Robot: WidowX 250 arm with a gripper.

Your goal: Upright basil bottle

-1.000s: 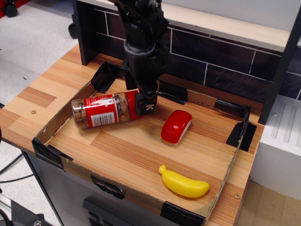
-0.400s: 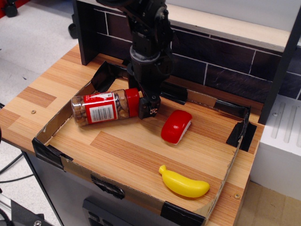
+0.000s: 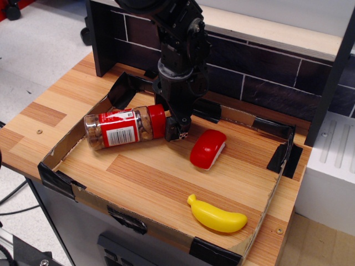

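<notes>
The basil bottle (image 3: 124, 128) lies on its side in the left rear part of the shallow cardboard tray (image 3: 66, 183) on the table (image 3: 41, 113), its long axis running roughly from 9 o'clock to 3 o'clock with a slight tilt — the clear base points toward 9 and the red cap toward 3. The claw (image 3: 176, 128) hangs at that cap end, so the bottle stretches away from it toward 9 o'clock, and the cap is just beside the fingertips, perhaps touching them. The arm comes down from 12 o'clock, nearly vertical, and from this angle the dark fingers overlap one another; I cannot tell whether they are spread or pressed together, though they do not appear to enclose the cap. That relation looks decisive: standing the bottle up seems to call for a hold or a lever at the cap end, swinging it upward about the base, which needs clear room at 9 o'clock near the tray wall. The red-and-white block (image 3: 208, 148) sits near the claw at about 4 o'clock, apart from the bottle, and the banana (image 3: 216, 216) lies well apart toward 5 o'clock — neither appears to be in the way.
</notes>
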